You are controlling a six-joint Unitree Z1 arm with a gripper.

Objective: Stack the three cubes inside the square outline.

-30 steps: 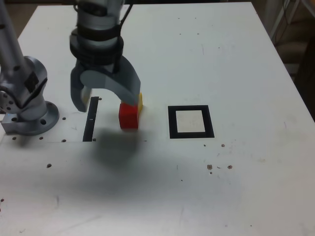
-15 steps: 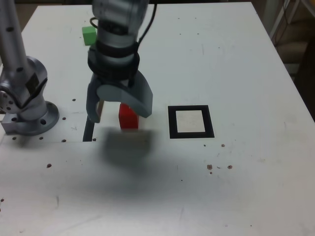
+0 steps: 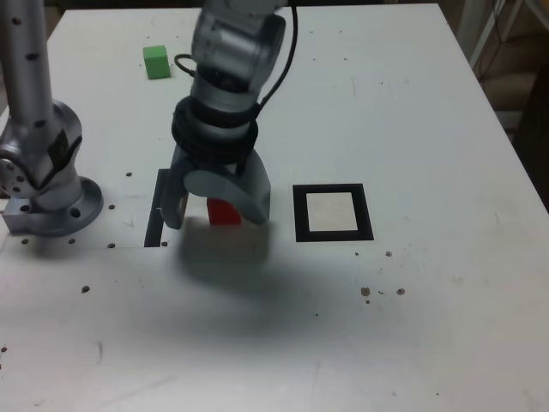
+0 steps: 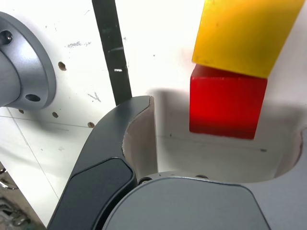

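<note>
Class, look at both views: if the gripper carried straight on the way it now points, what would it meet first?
Probably the red cube, which lies between the open gripper's jaws; the yellow cube sits just beyond it. Depth is hard to judge.

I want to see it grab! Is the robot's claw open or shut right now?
Open. The gripper has its jaws spread wide on either side of the red cube, with white table showing between them.

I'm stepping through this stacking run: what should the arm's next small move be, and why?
Probably ease a little lower, then close on the red cube. The gripper is open with the cube between its jaws, not yet gripped. The yellow cube sits right behind it, and the square outline holds no cube.
</note>
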